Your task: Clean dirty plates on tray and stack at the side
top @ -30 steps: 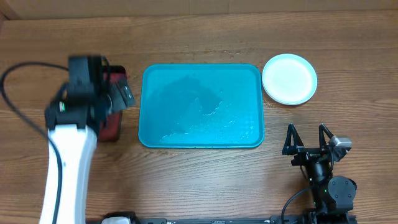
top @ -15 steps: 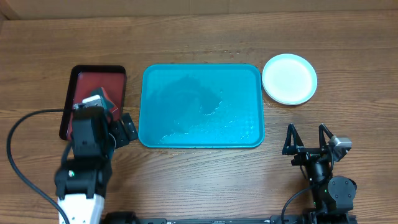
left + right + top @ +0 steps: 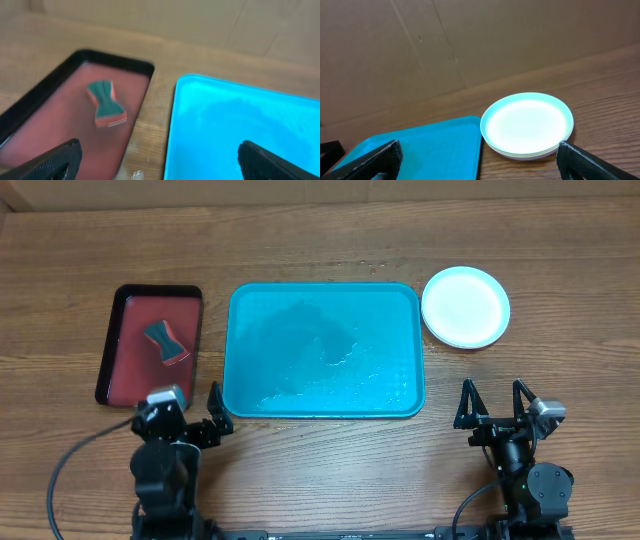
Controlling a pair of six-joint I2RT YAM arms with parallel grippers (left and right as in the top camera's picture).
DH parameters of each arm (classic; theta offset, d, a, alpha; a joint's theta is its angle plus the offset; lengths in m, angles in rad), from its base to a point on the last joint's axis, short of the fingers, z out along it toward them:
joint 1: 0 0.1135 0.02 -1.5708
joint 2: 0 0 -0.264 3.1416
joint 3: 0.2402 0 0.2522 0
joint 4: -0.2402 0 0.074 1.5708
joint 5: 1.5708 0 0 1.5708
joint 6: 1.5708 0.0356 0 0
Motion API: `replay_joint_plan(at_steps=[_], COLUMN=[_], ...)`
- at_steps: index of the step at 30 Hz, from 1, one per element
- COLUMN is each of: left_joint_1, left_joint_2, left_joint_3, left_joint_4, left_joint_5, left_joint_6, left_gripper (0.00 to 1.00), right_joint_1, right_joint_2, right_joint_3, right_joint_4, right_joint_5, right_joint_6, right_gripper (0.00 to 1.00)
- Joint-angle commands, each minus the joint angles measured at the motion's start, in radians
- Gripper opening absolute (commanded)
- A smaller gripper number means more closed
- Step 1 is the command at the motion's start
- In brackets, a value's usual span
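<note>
Left gripper (image 3: 190, 410): released, jaws wide, empty, at the table's near edge by the near-left corner of the tray (image 3: 300, 350). Right gripper (image 3: 493, 392): likewise spread, empty. Plates (image 3: 465, 307) sit off the tray's far-right corner. Overhead shows one disc; right wrist shows stacked rims.

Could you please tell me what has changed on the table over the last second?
The left gripper pulled back from over the dark red tray to the near edge of the table, open and empty. The sponge it had covered now lies in plain view on that tray. The right gripper, teal tray and stacked plates stayed put.
</note>
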Motion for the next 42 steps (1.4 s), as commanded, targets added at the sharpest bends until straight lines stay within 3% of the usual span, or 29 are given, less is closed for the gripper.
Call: replay_joint_plan(at_steps=[1,7,16,42], left_joint_1=[0.006,0.012,0.060,0.060], left_joint_2=[-0.080,-0.188,-0.283,-0.283], left_joint_3=[-0.079,-0.184,-0.182,-0.182], left_joint_4=[0.084,0.235,0.105,0.105], left_joint_5=[0.028,0.026,-0.007,0.003], left_joint_6=[0.032,0.068,0.084,0.083], left_gripper=[1.00,1.00,1.00,1.00], right_joint_1=[-0.007,-0.007,-0.007,-0.007], right_joint_2=[-0.012,-0.012,-0.012,-0.012], right_joint_3=[-0.011,-0.011,-0.011,-0.011], right_joint_4=[0.008,0.008,0.008,0.008], right_joint_5=[0.008,0.008,0.008,0.008], right_joint_6=[-0.007,-0.007,-0.007,-0.007], right_gripper=[1.00,1.00,1.00,1.00])
